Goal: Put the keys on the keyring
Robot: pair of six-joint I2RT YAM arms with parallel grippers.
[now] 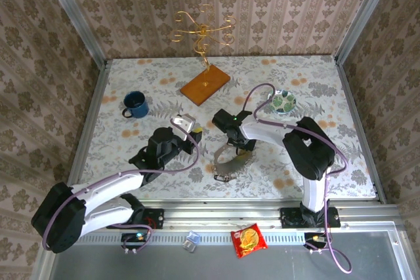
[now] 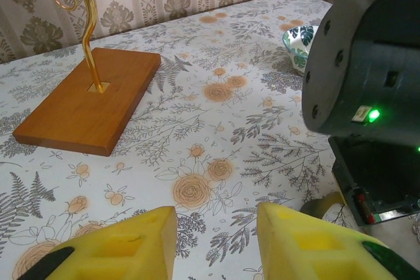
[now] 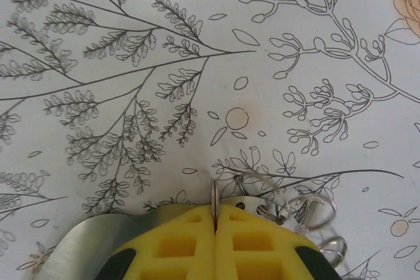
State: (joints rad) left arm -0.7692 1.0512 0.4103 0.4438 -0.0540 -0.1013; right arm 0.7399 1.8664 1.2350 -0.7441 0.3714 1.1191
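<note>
blue mug (image 1: 135, 104) at left, gold wire stand (image 1: 203, 31) on a wooden base (image 1: 205, 84), patterned bowl (image 1: 284, 101) at right.

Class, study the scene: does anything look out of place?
Yes: a red snack packet and a small clear item lie on the grey ledge before the arm bases, off the flowered table.
</note>
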